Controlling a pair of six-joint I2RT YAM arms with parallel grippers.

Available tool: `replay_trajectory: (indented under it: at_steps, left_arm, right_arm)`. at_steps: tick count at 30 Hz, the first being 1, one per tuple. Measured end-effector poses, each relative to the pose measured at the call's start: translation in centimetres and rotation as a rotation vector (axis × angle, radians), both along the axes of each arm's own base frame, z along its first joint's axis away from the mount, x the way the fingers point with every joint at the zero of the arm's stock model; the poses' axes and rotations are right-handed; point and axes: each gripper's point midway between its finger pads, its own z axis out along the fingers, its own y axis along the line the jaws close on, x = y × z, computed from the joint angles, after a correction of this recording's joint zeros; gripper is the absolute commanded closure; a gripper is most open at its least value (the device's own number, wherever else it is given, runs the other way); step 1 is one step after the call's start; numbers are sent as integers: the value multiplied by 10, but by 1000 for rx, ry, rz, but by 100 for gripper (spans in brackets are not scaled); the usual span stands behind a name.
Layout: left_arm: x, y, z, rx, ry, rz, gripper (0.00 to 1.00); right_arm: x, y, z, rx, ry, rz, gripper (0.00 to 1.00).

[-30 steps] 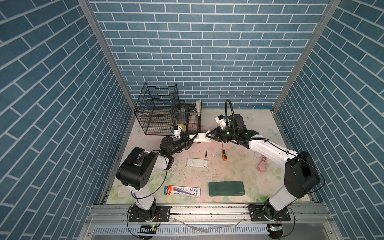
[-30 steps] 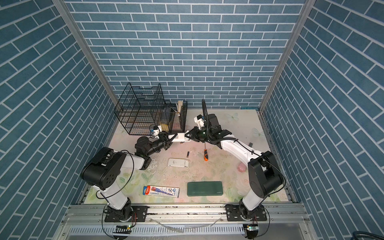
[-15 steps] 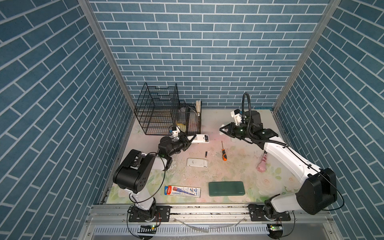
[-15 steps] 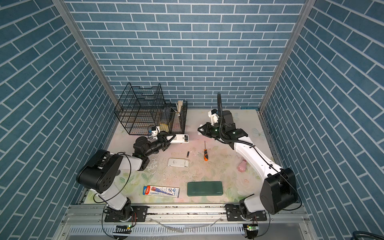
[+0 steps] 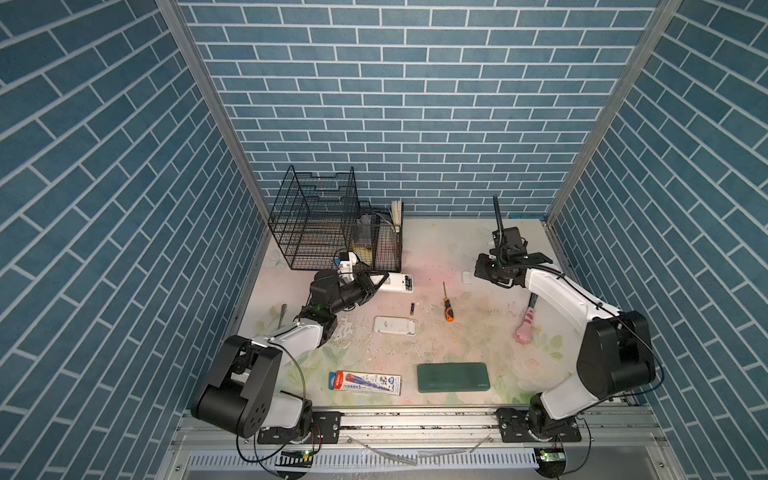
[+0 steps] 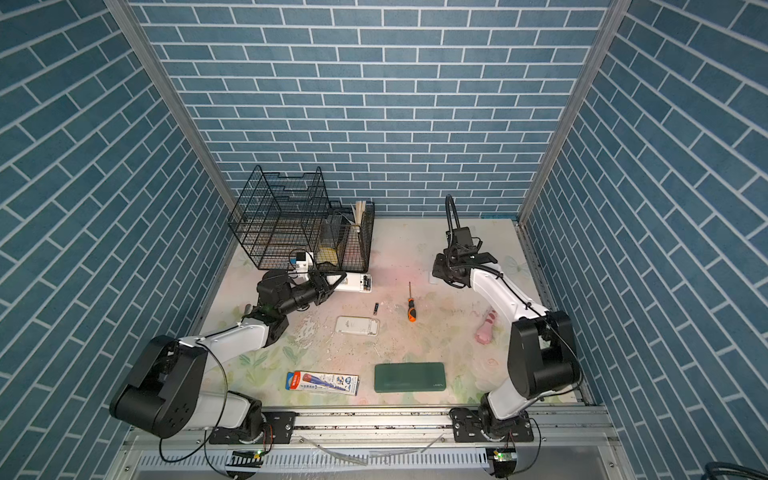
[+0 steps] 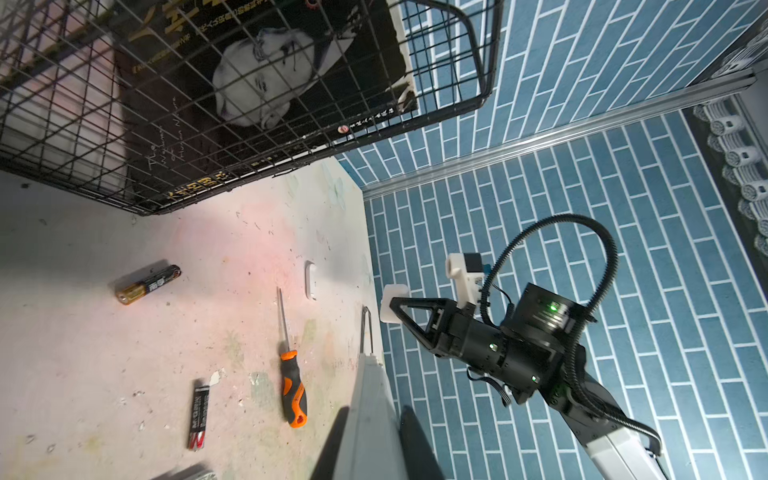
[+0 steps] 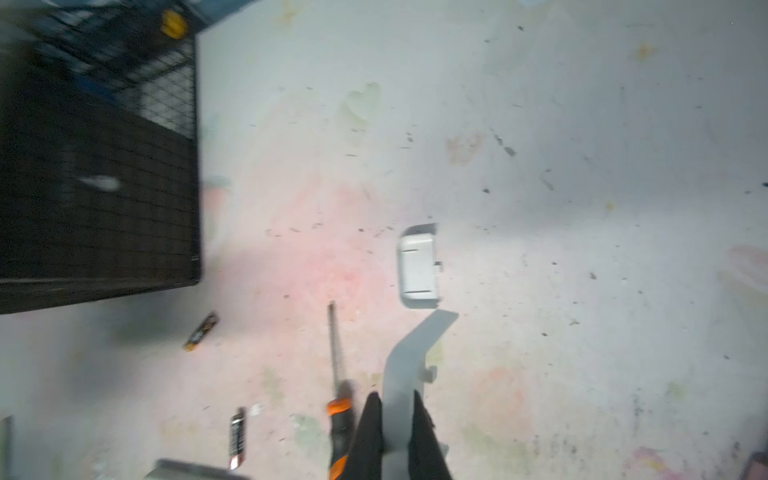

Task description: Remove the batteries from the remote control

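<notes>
My left gripper [image 5: 376, 283] is shut on the white remote control [image 5: 397, 283], held above the table with its open battery bay facing right; in the left wrist view the remote [image 7: 370, 415] shows edge-on between the jaws. Two of the batteries lie on the table: a gold-ended one [image 7: 147, 284] near the cage and a red-ended one [image 7: 200, 413], also seen in both top views [image 5: 412, 308] [image 6: 375, 308]. My right gripper [image 8: 394, 399] [image 5: 478, 272], far to the right of the remote, is shut on a small white cover [image 8: 405, 353]. A second white cover [image 8: 419, 266] lies on the table ahead of it.
An orange-and-black screwdriver [image 5: 447, 305] lies between the arms. A black wire cage [image 5: 316, 226] with a book stands at the back left. Nearer the front lie a white device [image 5: 395, 325], a green case [image 5: 453, 377], a printed box [image 5: 365, 382] and a pink object [image 5: 524, 328].
My right arm has drawn back to the right, away from the remote's end, still pinching the white cover. The left gripper has barely moved.
</notes>
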Motion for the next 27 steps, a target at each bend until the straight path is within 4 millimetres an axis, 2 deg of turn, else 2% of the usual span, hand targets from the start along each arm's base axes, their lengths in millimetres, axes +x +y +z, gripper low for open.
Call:
replay_trajectory:
  at_steps: [3, 6, 11, 17, 27]
  left_arm:
    - [-2, 1, -4, 20, 14, 2, 100]
    - [-3, 4, -6, 38, 23, 13, 100]
    - [-7, 8, -7, 76, 20, 22, 100]
    - [-10, 11, -11, 110, 27, 28, 100]
    - [-10, 12, -15, 123, 38, 37, 100]
  right_arm:
    - [1, -19, -31, -99, 67, -26, 100]
    - [0, -37, -54, -180, 122, -46, 100]
    - [1, -65, -78, -279, 194, -77, 100]
    - [13, -80, -92, -342, 235, -86, 100]
    - [30, -82, -95, -360, 233, -76, 100]
